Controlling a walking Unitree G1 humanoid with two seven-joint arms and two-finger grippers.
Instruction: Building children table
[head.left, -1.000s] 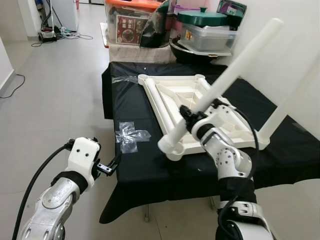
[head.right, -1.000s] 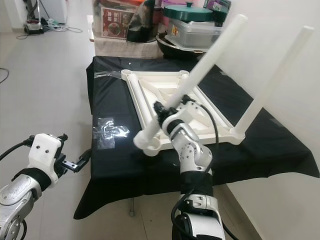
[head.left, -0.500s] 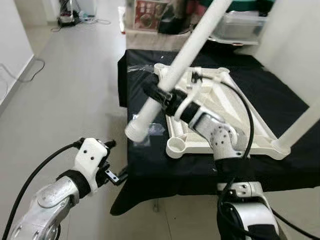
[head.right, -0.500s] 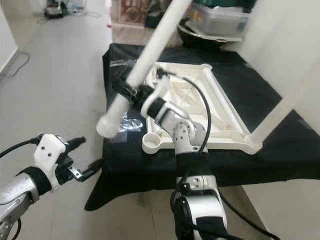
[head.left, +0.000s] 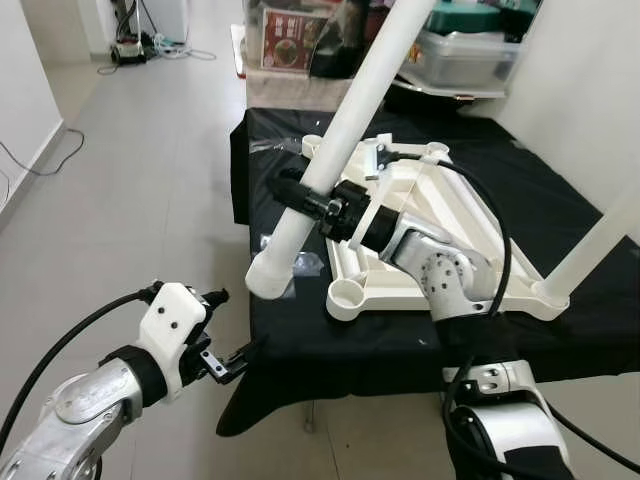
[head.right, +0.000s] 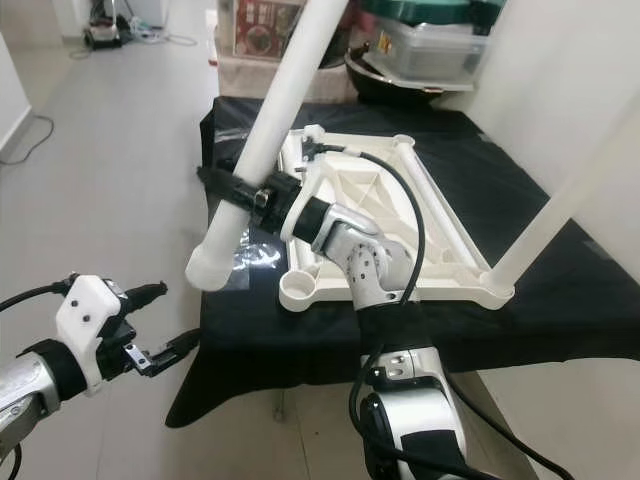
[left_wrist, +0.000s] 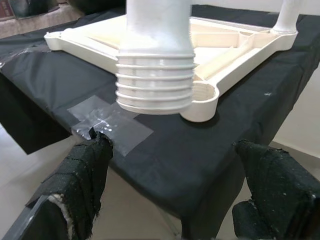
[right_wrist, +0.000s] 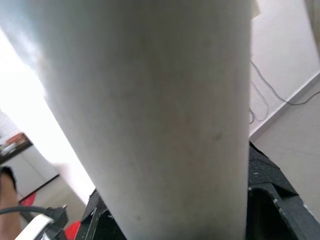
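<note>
Floor of pale tile fills the left of the head views, and low in the lower left the left gripper hangs beside the draped table edge, its two black fingers spread apart and holding nothing; its wrist camera looks past them at the threaded end of the leg, probably waiting to steady or guide it. Just right of that, a patch of clear crumpled tape sticks to the black tablecloth.

Centre frame, the right gripper is clamped round a long white plastic table leg, gripping near its lower, ribbed end. The leg slants from the upper centre down to the middle left, its open end hanging over the tape, just short of the corner socket. I judge it is held low on the shaft so the threaded end can be steered into that socket.

Right of centre lies the cream moulded plastic tabletop, upside down, ribs upward, its round corner socket nearest the camera and empty. At the far right a second white leg already stands in its corner.

Compared with half a second ago, the held leg's end sits a little lower and nearer the socket, and the left gripper has crept slightly towards the table.
</note>
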